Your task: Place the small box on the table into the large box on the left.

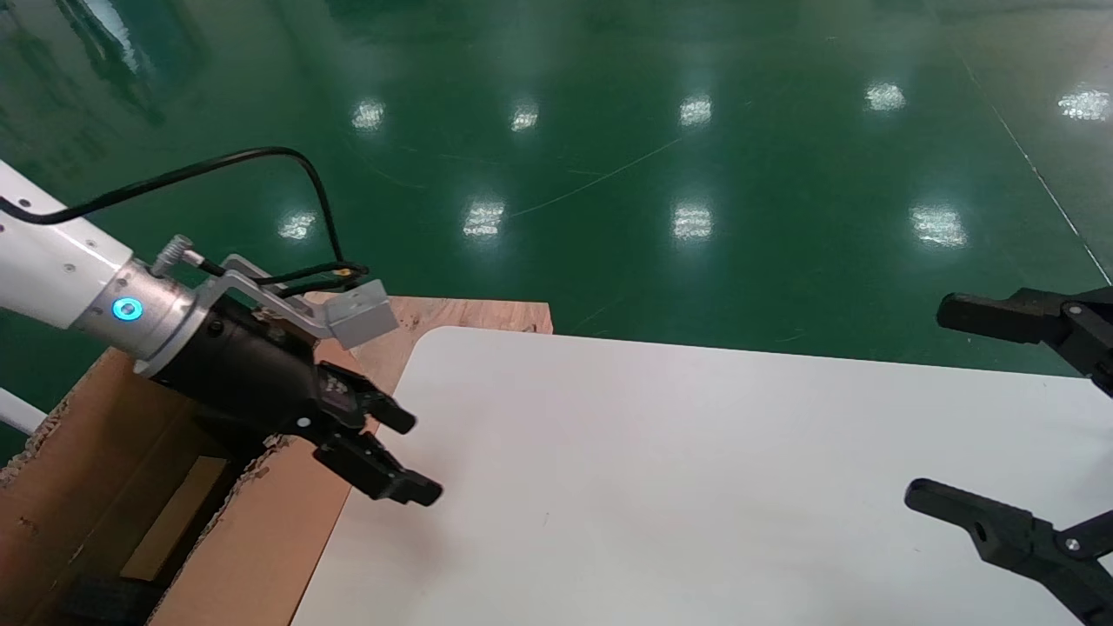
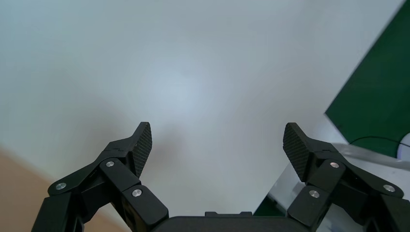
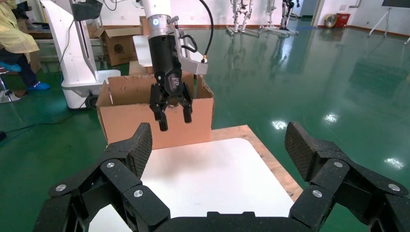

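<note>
The white table (image 1: 696,478) has no small box on it. The large box (image 1: 261,539) stands at its left edge with ragged flaps. A light-brown flat surface (image 1: 174,519) lies deep inside it; I cannot tell whether it is the small box. My left gripper (image 1: 416,459) is open and empty, just above the table's left edge beside the large box. Its wrist view shows only bare tabletop (image 2: 193,72) between the fingers (image 2: 143,142). My right gripper (image 1: 935,409) is open and empty at the table's right side. The right wrist view shows the left gripper (image 3: 175,121) in front of the large box (image 3: 130,111).
A bare plywood board (image 1: 469,313) sticks out beyond the table's far left corner. Shiny green floor (image 1: 696,174) surrounds the table. In the right wrist view a white robot base (image 3: 77,58), another carton (image 3: 118,46) and a person (image 3: 14,29) are behind the large box.
</note>
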Action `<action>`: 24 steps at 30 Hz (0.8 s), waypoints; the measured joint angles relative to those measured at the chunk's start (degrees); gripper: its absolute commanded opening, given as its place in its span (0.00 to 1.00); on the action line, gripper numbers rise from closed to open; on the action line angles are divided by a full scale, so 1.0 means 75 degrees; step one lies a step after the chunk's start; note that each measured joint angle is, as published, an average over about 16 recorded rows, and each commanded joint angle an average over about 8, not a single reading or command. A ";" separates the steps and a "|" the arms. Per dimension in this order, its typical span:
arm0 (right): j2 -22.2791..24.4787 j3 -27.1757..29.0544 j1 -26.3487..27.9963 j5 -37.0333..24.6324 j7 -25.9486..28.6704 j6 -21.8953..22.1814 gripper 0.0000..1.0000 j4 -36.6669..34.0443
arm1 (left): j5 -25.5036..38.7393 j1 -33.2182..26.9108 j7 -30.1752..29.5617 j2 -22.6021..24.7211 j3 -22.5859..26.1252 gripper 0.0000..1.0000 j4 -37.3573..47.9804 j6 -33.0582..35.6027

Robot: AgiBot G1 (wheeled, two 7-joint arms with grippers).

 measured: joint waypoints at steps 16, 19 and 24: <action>0.0000 0.0000 0.0000 0.0000 0.0000 0.0000 1.00 0.0000 | -0.0985 0.2247 0.1330 0.0046 -0.2987 1.00 -0.1076 -0.0158; 0.0000 0.0000 0.0000 0.0000 0.0000 0.0000 1.00 0.0000 | -0.1169 0.2667 0.1579 0.0055 -0.3547 1.00 -0.1278 -0.0187; 0.0000 0.0000 0.0000 0.0000 0.0000 0.0000 1.00 0.0000 | -0.1475 0.3366 0.1993 0.0069 -0.4476 1.00 -0.1613 -0.0237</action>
